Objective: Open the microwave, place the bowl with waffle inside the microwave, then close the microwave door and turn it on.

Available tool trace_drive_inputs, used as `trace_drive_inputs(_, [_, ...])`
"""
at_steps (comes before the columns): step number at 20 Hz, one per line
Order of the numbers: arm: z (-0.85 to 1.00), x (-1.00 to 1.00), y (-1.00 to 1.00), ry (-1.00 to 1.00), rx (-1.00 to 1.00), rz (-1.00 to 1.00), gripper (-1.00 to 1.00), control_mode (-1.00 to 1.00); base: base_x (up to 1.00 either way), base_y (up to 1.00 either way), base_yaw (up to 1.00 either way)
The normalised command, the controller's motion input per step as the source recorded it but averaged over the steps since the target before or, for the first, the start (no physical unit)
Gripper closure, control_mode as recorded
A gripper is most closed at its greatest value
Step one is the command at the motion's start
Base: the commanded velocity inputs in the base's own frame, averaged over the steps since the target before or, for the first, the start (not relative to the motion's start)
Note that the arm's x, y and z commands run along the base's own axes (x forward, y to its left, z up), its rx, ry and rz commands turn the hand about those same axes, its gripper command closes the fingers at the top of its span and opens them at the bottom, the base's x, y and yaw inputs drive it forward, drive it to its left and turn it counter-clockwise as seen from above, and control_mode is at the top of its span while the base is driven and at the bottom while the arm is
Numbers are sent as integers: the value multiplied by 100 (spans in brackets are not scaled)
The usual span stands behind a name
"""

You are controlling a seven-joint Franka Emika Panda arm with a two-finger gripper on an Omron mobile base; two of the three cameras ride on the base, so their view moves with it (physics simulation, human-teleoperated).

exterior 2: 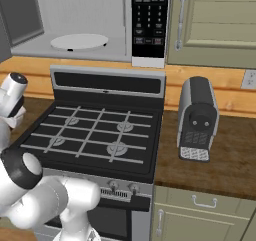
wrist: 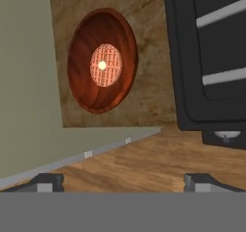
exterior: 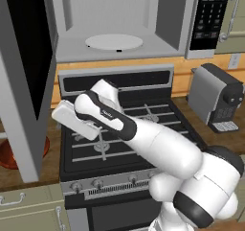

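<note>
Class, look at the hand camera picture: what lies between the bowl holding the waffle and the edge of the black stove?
In the hand view, only a bare strip of brown countertop separates the bowl from the stove; nothing stands on that stretch.

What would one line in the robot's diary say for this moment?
microwave door: open | bowl: on counter, waffle inside | pincer: open, empty, right of bowl | turntable: bare

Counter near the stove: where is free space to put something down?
Bare counter lies between the stove and the coffee machine, and in front of it. Left of the stove, the bowl with the waffle crowds the counter.
</note>
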Motion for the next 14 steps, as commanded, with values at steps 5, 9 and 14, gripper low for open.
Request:
trace_drive_inputs(5, [-41, 19, 13, 0, -7, 4, -100, -100, 0, 0, 0])
trace_drive_inputs(9, [-41, 17, 8, 0, -6, 3, -100, -100, 0, 0, 0])
trace_drive_inputs(14, [-31, 21, 2, 0, 0, 2, -100, -100, 0, 0, 0])
